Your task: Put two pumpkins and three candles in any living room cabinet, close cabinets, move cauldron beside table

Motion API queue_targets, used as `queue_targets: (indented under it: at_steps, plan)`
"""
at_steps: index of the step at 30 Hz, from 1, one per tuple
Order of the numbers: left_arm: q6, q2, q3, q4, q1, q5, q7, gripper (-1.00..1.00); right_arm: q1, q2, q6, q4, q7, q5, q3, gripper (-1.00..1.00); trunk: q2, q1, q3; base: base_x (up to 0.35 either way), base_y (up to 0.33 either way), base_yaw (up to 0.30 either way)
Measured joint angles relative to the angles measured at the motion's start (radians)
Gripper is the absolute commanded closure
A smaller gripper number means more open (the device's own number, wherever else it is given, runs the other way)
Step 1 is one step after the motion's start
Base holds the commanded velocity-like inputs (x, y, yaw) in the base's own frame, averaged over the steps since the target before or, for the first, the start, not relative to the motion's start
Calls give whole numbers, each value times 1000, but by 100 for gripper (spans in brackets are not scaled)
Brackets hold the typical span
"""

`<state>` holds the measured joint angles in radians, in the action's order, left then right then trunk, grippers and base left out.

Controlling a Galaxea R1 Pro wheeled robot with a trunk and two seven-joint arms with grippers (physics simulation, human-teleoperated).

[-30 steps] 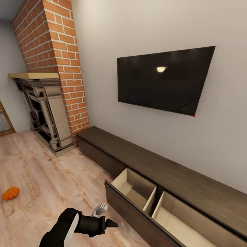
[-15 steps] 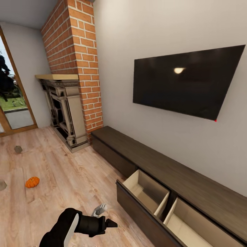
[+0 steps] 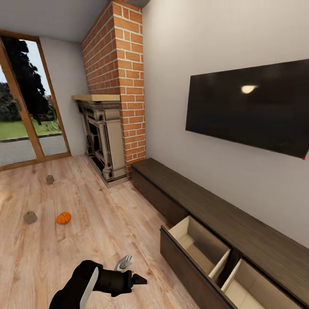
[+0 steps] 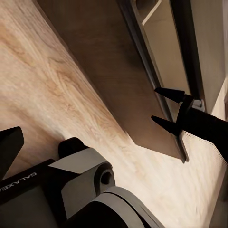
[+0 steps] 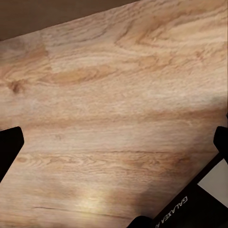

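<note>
a: what's on my head view right now?

b: i see one pumpkin [image 3: 63,218] on the wooden floor [image 3: 86,240], out to the left, with two candles: one candle [image 3: 30,217] just left of the pumpkin, the other candle [image 3: 50,179] farther off toward the glass door [image 3: 25,103]. all three sit apart from each other.

a: and the cabinet?

b: the cabinet [image 3: 240,231] runs along the right wall under the tv [image 3: 253,111], from the brick fireplace [image 3: 109,128] toward me. its near drawer [image 3: 201,253] is pulled out, and i can see pale compartments inside split by a divider; what i can see of them holds nothing.

a: how do my tools stand?

b: the left tool [image 3: 128,270] hangs low and near, over the floor, just left of the drawer front. in my left wrist view the right tool's two dark fingertips [image 4: 166,92] are parted with a gap between them and nothing held, and the drawer's dark front shows beyond them. in the right wrist view i get floor planks, and the right tool's finger tips [image 5: 10,147] sit at opposite edges of the picture, spread wide, gripping nothing.
</note>
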<state>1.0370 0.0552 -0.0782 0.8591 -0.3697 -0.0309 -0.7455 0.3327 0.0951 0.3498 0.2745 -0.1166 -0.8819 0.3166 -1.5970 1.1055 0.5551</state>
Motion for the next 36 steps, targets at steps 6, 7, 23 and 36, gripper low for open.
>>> queue_targets:
  at_steps: [6, 7, 23, 36]
  plan:
    - [0, 0, 0, 0, 0, 0, 0, -100, 0, 0, 0, 0, 0, 0, 0, -100, 0, 0, -3, 0, 0, 278]
    - [0, 0, 0, 0, 0, 0, 0, -100, 0, 0, 0, 0, 0, 0, 0, -100, 0, 0, -3, 0, 0, 278]
    - [0, 0, 0, 0, 0, 0, 0, -100, 0, -1, -1, 0, 0, 1, -1, -100, 0, 0, -11, 0, 0, 278]
    - [0, 0, 0, 0, 0, 0, 0, -100, 0, -8, -4, 0, 0, 2, -1, -100, 0, 0, -18, 0, 0, 278]
